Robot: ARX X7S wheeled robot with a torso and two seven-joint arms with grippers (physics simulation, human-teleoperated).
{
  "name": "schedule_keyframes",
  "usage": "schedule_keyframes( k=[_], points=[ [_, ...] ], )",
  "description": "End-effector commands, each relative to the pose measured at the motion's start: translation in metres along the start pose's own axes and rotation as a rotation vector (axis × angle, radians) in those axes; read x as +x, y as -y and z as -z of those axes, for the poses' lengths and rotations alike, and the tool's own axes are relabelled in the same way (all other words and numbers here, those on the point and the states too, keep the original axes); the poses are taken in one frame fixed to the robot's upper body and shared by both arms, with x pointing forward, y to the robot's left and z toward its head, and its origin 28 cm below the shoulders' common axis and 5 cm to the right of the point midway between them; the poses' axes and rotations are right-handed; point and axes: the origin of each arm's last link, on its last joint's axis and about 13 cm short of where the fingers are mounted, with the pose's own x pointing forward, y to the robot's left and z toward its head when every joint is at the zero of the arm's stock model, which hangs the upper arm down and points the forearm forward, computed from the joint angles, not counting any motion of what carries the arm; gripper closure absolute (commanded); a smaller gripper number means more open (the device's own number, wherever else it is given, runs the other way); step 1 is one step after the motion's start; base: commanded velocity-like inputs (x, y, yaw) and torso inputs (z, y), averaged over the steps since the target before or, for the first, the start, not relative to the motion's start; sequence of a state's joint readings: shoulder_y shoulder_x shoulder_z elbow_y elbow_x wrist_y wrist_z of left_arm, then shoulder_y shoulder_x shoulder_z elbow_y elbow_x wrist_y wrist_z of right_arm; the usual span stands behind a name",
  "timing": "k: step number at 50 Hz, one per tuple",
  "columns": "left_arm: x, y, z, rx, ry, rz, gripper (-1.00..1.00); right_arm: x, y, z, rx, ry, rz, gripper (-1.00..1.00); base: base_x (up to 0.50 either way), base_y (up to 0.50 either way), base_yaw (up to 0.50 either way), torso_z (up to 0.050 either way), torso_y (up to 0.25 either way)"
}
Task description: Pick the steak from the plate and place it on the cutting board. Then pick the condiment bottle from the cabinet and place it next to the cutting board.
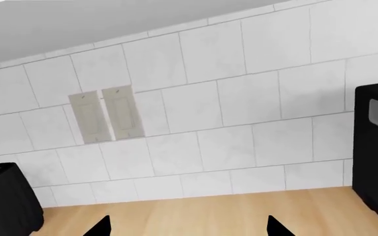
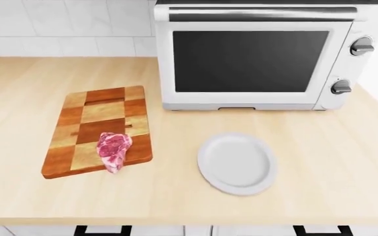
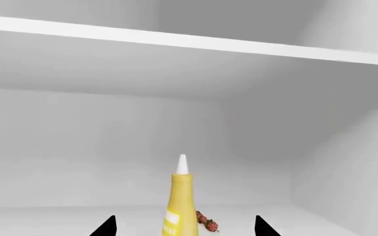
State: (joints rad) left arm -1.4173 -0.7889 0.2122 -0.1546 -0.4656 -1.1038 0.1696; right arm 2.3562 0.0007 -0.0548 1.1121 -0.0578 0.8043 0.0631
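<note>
right end effector (image 3: 183, 227) facing condiment bottle (image 3: 178, 206)

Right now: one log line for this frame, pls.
steak: on cutting board, overhanging edge | plate: bare | condiment bottle: upright in cabinet | right gripper: open, facing bottle | left gripper: open
</note>
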Motion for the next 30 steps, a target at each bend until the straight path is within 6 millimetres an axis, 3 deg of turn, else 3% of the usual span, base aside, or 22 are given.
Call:
schedule_keyframes(
  k=[1,30],
  points=[
    [0.0014,-0.0006,0.0038,0.002,-0.015,-0.008,-1.00,0.0000,-0.0001,0.0001,0.000,-0.001,-0.001,-1.00,0.16,0.00,0.00,0.000,0.000],
    [-0.0016,-0.0040,0.0013,0.005,-0.010,-0.016,-1.00,0.0000,-0.0001,0.0001,0.000,-0.001,-0.001,-1.00,0.21,-0.10,0.00,0.000,0.001]
  ],
)
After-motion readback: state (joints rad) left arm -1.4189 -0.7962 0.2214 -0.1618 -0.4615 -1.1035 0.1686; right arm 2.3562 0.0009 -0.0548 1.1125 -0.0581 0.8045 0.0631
